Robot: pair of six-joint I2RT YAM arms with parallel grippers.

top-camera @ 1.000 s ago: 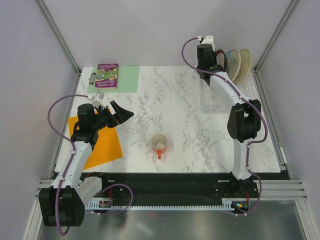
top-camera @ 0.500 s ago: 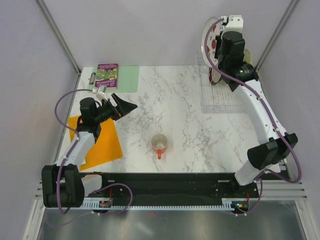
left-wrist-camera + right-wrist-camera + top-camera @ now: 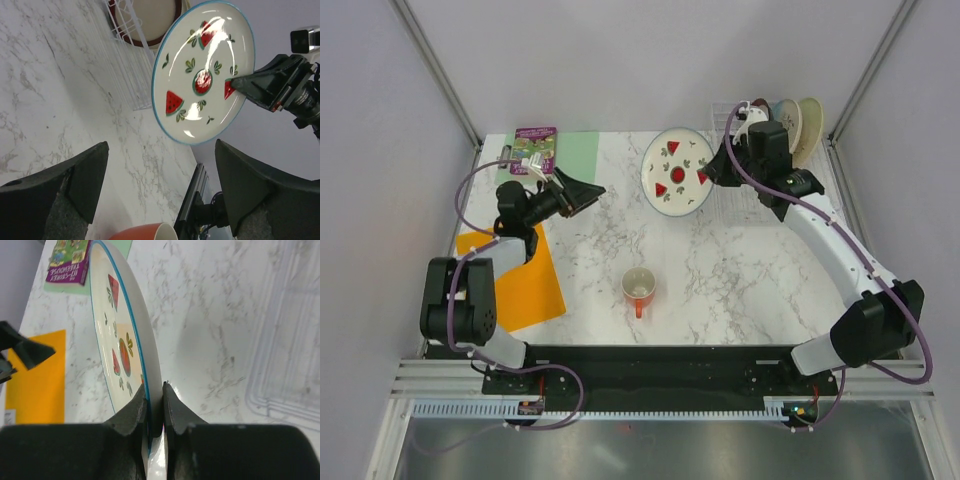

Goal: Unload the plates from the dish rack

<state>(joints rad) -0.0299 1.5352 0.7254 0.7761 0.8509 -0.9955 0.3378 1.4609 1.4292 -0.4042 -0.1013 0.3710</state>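
My right gripper [image 3: 712, 175] is shut on the rim of the white plate with red fruit slices [image 3: 677, 172] and holds it tilted above the table, left of the dish rack [image 3: 752, 200]. The same plate shows in the left wrist view [image 3: 202, 70] and in the right wrist view [image 3: 122, 335], pinched between my fingers. Three more plates stand in the rack's far end: a maroon-rimmed one [image 3: 761, 116], a cream one [image 3: 787, 125] and a pale yellow one [image 3: 810, 128]. My left gripper [image 3: 588, 190] is open and empty, pointing right toward the held plate.
An orange-red mug [image 3: 638, 288] stands near the table's front middle. An orange mat [image 3: 525, 285] lies at the left. A green mat [image 3: 576, 155] with a purple booklet [image 3: 533, 150] lies at the far left corner.
My right arm lifted the fruit plate out of the rack and swung it left over the table. My left gripper moved up and right toward it.
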